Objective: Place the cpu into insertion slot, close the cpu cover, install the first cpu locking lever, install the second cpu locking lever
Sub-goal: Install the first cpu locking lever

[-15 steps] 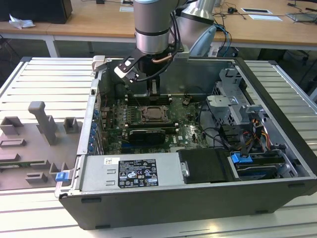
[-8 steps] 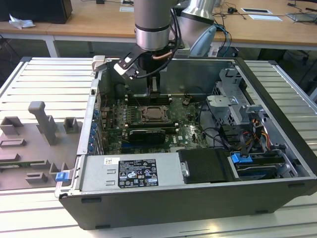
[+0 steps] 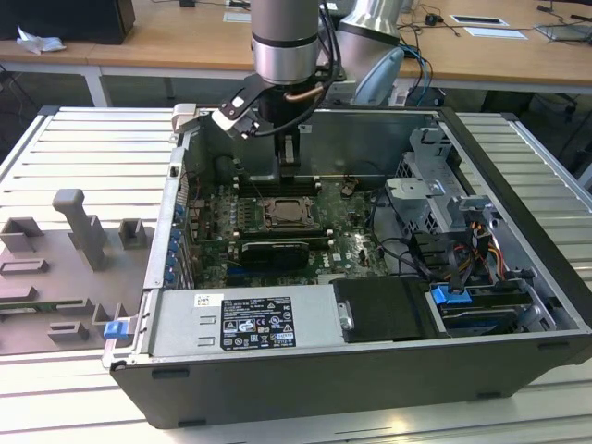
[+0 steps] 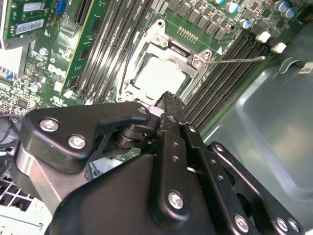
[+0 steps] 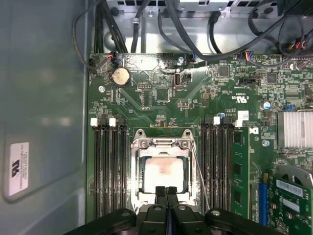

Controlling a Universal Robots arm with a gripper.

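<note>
A slatted table (image 3: 518, 139) carries an open case (image 3: 277, 379) lying on its side, with a grey fixture (image 3: 83, 236) near it on the exterior view's left. The arm (image 3: 287, 37) comes down from above into the case. The green board (image 5: 161, 98) lies flat on the case floor, with dark cables (image 5: 195, 44) running along one edge.

The gripper (image 5: 166, 190) hangs low over the middle of the board, and its tips reach the near edge of the slot (image 5: 138, 196). Its fingers (image 5: 160, 192) are pressed together, with nothing seen between them (both wrist views agree).

The slot sits between two banks of long memory slots (image 5: 110, 166). The cover (image 5: 161, 143) lies down flat on it. The cpu (image 5: 165, 172) sits in the slot, and its pale top shows through the cover's window just beyond the gripper's tips.

In the second wrist view a thin lever (image 4: 239, 59) angles out from a corner of the slot and crosses the memory slots beside it. I cannot tell whether either lever is latched.
</note>
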